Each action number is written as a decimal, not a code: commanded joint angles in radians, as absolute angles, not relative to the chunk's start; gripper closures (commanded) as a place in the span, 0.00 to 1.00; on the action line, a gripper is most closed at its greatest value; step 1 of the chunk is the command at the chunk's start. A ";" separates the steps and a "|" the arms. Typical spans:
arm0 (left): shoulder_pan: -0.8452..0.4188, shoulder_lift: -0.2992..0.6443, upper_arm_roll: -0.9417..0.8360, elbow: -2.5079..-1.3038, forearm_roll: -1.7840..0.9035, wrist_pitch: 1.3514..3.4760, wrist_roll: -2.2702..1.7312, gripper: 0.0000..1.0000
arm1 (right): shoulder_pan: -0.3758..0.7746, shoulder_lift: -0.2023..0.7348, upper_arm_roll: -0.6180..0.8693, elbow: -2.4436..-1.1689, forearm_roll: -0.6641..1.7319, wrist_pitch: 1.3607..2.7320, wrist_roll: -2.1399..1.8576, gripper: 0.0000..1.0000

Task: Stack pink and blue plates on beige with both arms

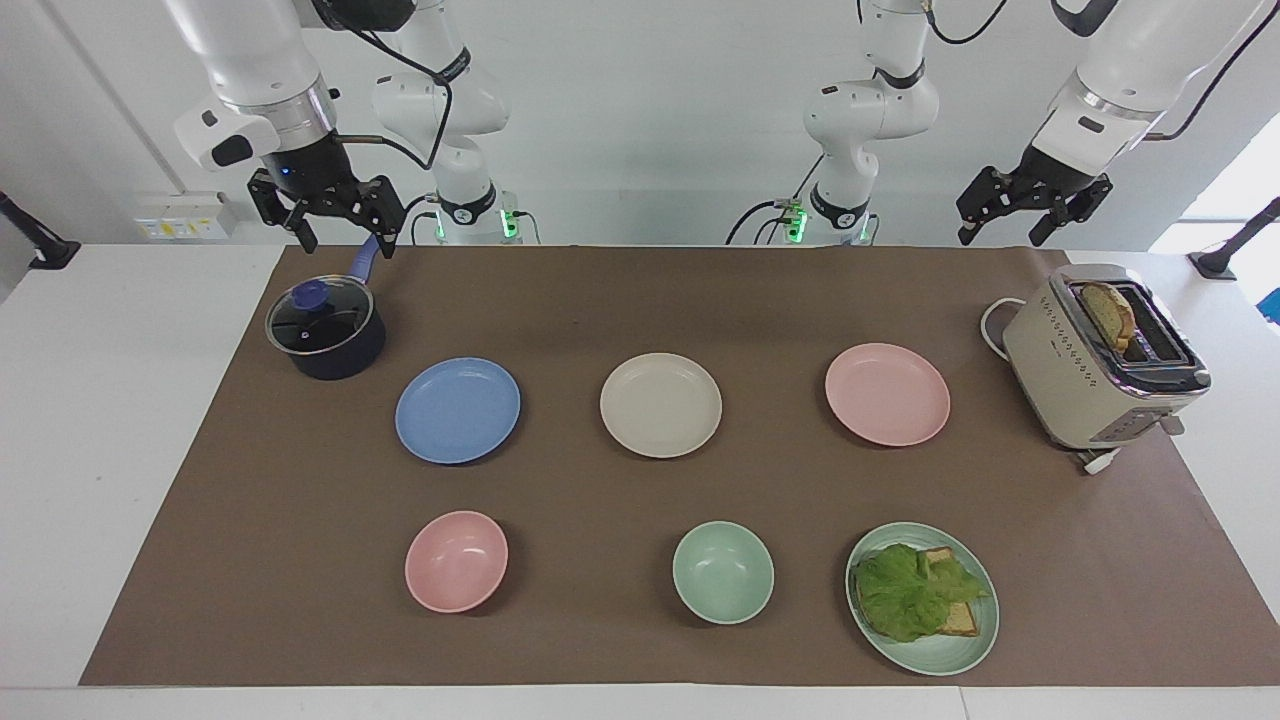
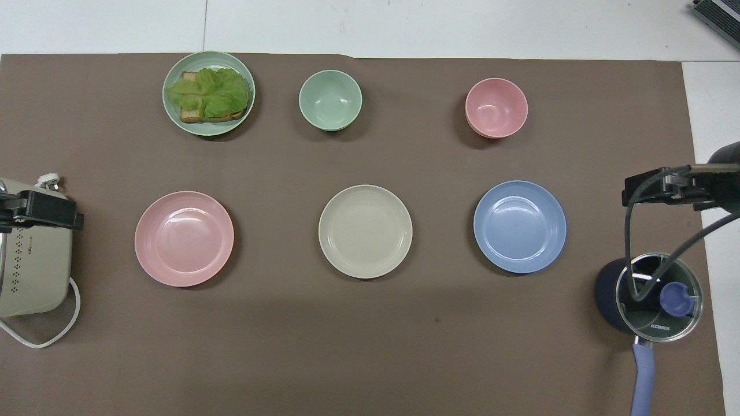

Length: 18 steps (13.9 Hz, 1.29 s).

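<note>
- Plates sit in a row across the middle of the tabletop [image 1: 640, 300]: blue plate [image 1: 458, 410] toward the right arm's end, beige plate [image 1: 660, 404] between, pink plate [image 1: 887, 393] toward the left arm's end, all apart.
- Right gripper [image 1: 340, 238] hangs raised near the saucepan, fingers spread, holding nothing.
- Left gripper [image 1: 1002, 230] hangs raised near the toaster [image 1: 1100, 360], fingers released and empty.
</note>
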<state>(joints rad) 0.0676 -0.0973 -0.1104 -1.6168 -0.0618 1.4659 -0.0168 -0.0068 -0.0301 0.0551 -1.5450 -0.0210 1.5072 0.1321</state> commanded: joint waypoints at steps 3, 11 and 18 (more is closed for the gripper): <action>0.081 -0.118 -0.112 -1.657 -0.074 1.508 -0.011 0.00 | -0.015 -0.043 0.061 -1.562 -0.015 1.523 0.123 0.00; 0.101 -0.081 -0.110 -1.782 -0.072 1.702 -0.011 0.00 | -0.015 -0.043 0.064 -1.562 -0.015 1.526 0.130 0.00; 0.164 -0.034 -0.110 -1.988 -0.068 1.966 0.000 0.00 | -0.015 -0.041 0.064 -1.562 -0.015 1.542 0.133 0.00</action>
